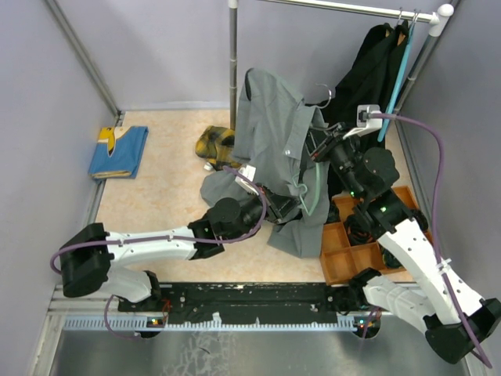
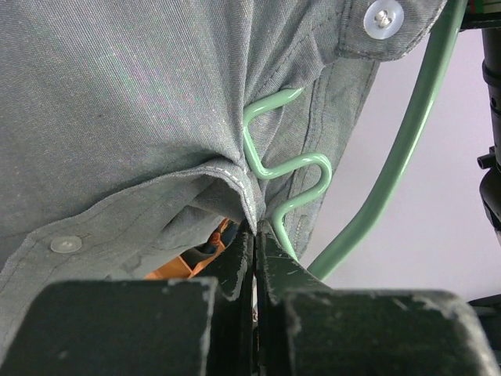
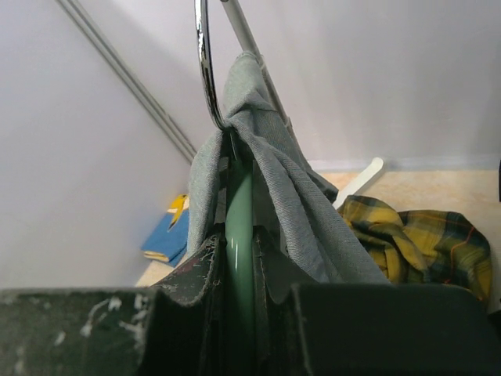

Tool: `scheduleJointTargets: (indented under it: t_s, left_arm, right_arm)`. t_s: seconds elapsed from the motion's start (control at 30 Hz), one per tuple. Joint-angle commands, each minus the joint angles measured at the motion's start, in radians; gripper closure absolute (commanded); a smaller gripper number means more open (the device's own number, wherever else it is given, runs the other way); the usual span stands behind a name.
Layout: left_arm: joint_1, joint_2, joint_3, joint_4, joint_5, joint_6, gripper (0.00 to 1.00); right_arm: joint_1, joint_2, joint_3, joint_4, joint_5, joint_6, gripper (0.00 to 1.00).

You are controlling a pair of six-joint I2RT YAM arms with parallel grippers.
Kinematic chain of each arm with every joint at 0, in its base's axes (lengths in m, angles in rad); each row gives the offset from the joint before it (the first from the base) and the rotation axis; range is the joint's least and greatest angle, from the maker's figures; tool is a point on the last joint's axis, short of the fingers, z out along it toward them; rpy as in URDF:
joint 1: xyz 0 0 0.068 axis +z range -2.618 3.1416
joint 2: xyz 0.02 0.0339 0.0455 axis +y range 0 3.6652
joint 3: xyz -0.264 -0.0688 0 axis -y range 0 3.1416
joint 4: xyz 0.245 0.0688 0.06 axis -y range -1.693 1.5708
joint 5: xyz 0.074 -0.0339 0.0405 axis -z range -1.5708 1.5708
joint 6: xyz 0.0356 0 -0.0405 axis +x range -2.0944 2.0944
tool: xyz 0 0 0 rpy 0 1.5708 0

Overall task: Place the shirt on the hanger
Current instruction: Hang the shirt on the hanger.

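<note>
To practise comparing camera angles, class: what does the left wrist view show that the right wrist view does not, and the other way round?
Only the left wrist view shows the wavy notched bar, two buttons, a glimpse of the orange tray and the left claw pinching a stitched hem. Only the right wrist view shows the metal hook, the plaid cloth, the blue cloth and the right claw closed on a green bar. Both show the grey shirt and the green hanger.
</note>
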Motion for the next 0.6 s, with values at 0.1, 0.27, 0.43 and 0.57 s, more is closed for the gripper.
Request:
scheduleJointTargets:
  t_s: [0.1,0.27,0.43,0.57]
  left_arm:
    - [-0.046,-0.051,0.004,-0.114,0.011,0.032,1.00]
    - [-0.061,-0.054,0.008,-0.150,0.034,0.057,1.00]
    - [-0.102,-0.049,0.067,-0.292,0.011,0.116,1.00]
    - [-0.104,-0.093,0.080,-0.423,-0.071,0.140,0.86]
  right_arm:
    - [-0.009,-0.021,0.050,0.152,0.081,-0.116,1.00]
    - [-0.009,-0.062,-0.011,0.299,0.036,-0.130,1.00]
    - [-0.008,-0.077,-0.012,0.362,0.000,-0.105,1.00]
    - [-0.009,-0.098,0.005,0.284,-0.025,-0.101,1.00]
